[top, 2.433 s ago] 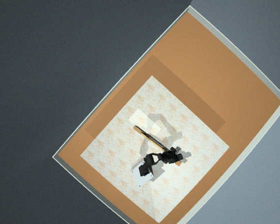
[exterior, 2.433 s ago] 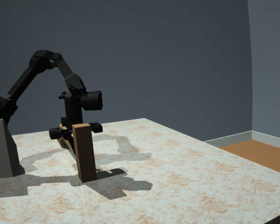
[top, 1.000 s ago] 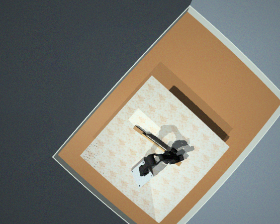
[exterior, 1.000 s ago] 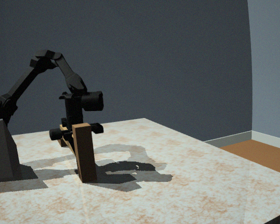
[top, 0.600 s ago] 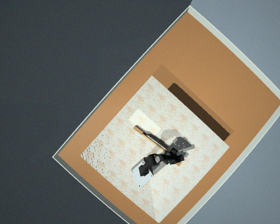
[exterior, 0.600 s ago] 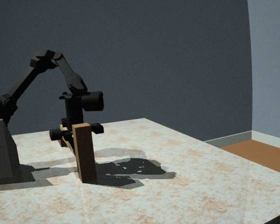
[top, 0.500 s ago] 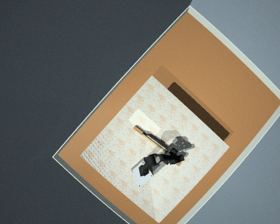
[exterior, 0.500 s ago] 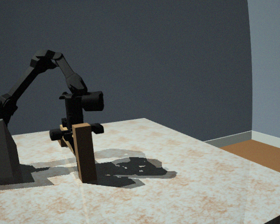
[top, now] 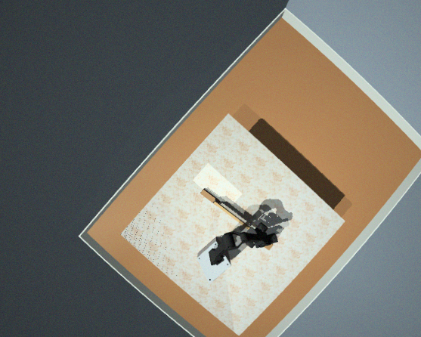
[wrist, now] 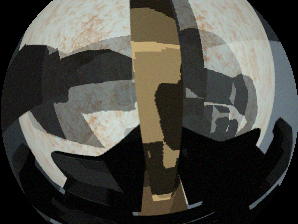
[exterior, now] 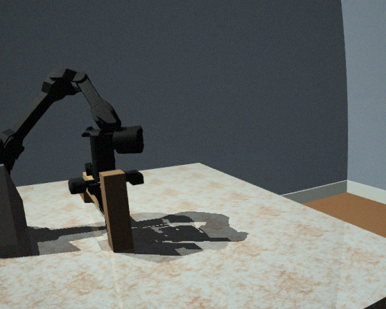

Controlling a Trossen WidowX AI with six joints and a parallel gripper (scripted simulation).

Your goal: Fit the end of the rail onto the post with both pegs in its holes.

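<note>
One long wooden bed rail [top: 231, 214] [exterior: 94, 199] [wrist: 156, 65] is gripped by the black hand [top: 264, 235] [exterior: 97, 190] [wrist: 154, 125], whose fingers are closed on its two sides. In the top view, the rail is seen stretched above the patterned tabletop [top: 190, 211] [exterior: 264, 260] [wrist: 95, 20], between the low footboard block [top: 208, 195] [exterior: 87, 198] at one end and the short wooden post [top: 269, 247] [exterior: 116, 211] at the other. The rail's far end is shown at the block, but the bracket is too small and shaded for its hold on that end to be made out. The near end is hidden by the hand and post, so whether any peg is seated in a hole cannot be told. The post is seen upright in the exterior view, with the hand placed just behind it. Broad shadows are cast across the tabletop by the arm [top: 227, 243] [exterior: 35, 114].
</note>
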